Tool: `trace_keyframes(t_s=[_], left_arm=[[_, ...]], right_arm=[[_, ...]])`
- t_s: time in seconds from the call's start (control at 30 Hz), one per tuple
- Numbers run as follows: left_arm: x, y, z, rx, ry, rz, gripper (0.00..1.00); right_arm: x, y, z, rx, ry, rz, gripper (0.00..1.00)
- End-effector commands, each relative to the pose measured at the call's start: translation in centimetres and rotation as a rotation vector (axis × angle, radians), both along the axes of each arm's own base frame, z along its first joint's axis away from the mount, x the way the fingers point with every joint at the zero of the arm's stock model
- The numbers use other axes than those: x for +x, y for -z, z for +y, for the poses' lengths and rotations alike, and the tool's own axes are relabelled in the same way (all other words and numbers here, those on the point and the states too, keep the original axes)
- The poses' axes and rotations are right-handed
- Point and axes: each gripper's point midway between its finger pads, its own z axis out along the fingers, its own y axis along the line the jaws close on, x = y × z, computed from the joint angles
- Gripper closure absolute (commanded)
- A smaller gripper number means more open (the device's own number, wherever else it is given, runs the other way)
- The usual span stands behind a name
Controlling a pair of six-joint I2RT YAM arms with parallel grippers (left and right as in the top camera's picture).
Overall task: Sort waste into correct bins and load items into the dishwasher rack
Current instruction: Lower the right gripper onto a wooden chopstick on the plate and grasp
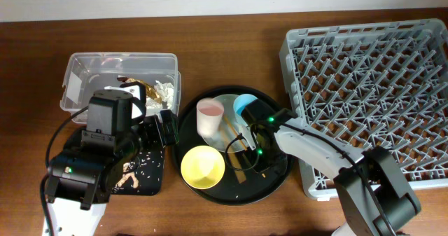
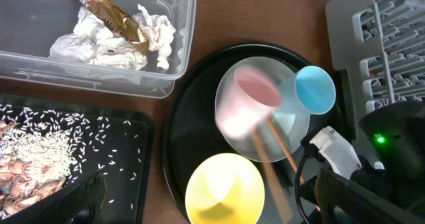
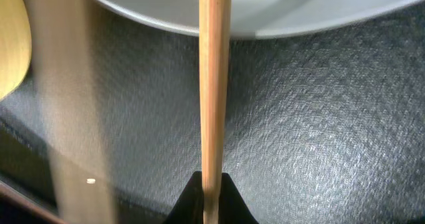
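Note:
My right gripper (image 1: 249, 143) (image 3: 211, 187) is shut on one thin wooden chopstick (image 1: 232, 129) (image 3: 211, 84) low over the round black tray (image 1: 274, 174). A second chopstick (image 3: 60, 117) shows blurred beside it. The pale grey plate (image 1: 225, 100) (image 2: 292, 127) carries the pink cup (image 1: 210, 114) (image 2: 249, 98) and the light-blue cup (image 1: 246, 104) (image 2: 315, 89). The yellow bowl (image 1: 203, 166) (image 2: 226, 187) sits at the tray's front. My left gripper (image 1: 166, 127) (image 2: 212, 207) is open and empty at the tray's left edge, high up, behind and to the left of the bowl. The grey rack (image 1: 364, 68) stands at the right.
The clear tub (image 1: 84, 64) at the back left holds white napkins (image 2: 99, 41) and a brown scrap (image 2: 109, 14). The shallow black tray (image 1: 150, 173) at the front left holds rice-like crumbs and beige scraps (image 2: 26, 164). The right arm's cable loops over the round tray.

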Motion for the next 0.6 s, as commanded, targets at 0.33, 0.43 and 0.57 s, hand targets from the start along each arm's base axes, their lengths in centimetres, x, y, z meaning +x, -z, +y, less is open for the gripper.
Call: trace_keyframes(t_s=[0.33,0.43,0.57], left_arm=[[-0.4,0.0,0.5,0.018,-0.009,0.01,0.01],[-0.6,0.1,0.5,0.02,-0.009,0.017,0.01],[-0.6,0.1,0.5,0.02,-0.009,0.02,0.01]], right_arm=[[4.1,-11.1,2.0,0.028,0.051,-0.083,0.96],[5.4,-13.1,0.7,-0.045,0.058,-0.151,0.96],[7.6,-15.8,-2.9,-0.119,0.148,-0.223,0.96]])
